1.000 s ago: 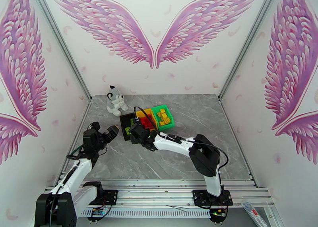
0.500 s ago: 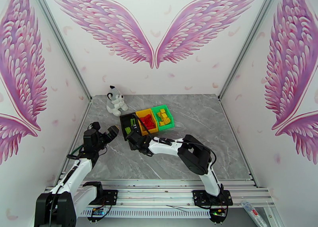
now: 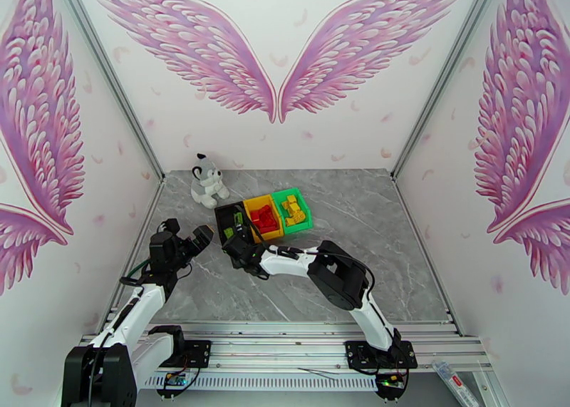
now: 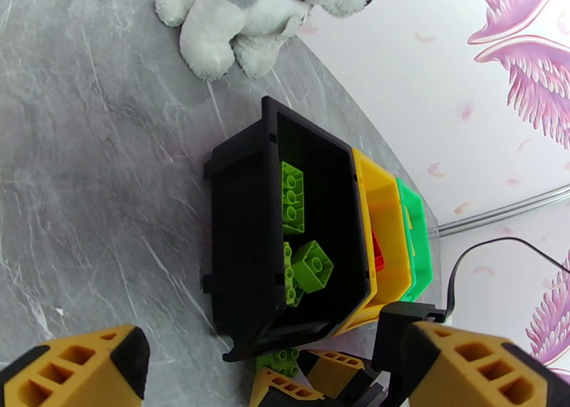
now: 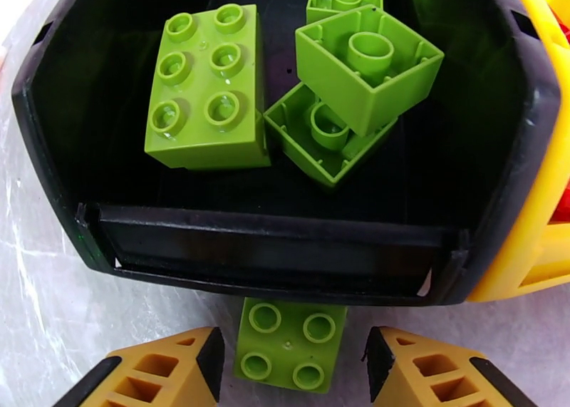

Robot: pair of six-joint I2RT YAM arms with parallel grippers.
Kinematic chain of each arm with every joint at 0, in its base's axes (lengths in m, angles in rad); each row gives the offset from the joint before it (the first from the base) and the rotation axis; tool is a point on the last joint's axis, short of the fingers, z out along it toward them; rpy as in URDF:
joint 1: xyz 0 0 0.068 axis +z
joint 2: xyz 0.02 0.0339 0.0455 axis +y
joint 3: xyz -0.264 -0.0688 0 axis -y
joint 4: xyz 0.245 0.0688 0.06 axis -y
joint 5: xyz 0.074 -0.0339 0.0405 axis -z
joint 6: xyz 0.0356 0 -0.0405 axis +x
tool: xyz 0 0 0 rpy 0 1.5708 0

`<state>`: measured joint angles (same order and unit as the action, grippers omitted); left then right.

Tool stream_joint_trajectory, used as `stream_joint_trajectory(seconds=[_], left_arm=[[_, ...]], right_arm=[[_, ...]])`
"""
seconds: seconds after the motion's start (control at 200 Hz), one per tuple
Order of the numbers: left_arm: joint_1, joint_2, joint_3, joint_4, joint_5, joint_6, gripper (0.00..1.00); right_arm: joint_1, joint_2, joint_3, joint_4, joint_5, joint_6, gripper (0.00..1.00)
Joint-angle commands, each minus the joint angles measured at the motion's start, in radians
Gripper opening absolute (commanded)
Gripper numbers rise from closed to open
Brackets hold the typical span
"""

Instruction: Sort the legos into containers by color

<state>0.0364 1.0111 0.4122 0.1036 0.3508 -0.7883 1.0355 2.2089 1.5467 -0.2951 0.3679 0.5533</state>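
Status: right claw (image 5: 292, 362) | part-open | astride green lego (image 5: 288, 333), gaps both sides

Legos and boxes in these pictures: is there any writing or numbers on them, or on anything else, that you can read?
No words, numbers or signs can be read anywhere.
green legos: the studs look plain; any raised lettering is too small to tell.
black bin, yellow bin, green bin: no labels.
plush toy: no writing seen.
painted wings: pictures, no text.
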Motion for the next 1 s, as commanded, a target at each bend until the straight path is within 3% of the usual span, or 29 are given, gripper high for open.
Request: stream_joint_trajectory(seconds=[0.0, 0.155, 0.43, 0.575, 0.995], left_arm=[[-0.006, -0.003, 0.035, -0.016, -0.003, 0.017, 0.99], [-0.006, -0.005, 0.034, -0.016, -0.004, 0.016, 0.99], [-0.005, -0.005, 0.034, -0.016, -0.002, 0.016, 0.99], [-0.006, -0.005, 0.035, -0.015, -0.002, 0.017, 0.99], [-0.037, 0.04, 0.056, -0.004, 0.022, 0.028, 0.99]], right_arm=[[0.009, 0.03, 0.041, -0.025, 0.036, 0.011, 0.56], [0.008, 0.037, 0.048, -0.027, 0.042, 0.011, 0.49], [0.008, 0.055, 0.067, -0.042, 0.043, 0.007, 0.48], [0.008, 0.053, 0.063, -0.043, 0.048, 0.012, 0.38], [0.021, -0.156, -0.185, 0.06, 0.031, 0.019, 0.27]])
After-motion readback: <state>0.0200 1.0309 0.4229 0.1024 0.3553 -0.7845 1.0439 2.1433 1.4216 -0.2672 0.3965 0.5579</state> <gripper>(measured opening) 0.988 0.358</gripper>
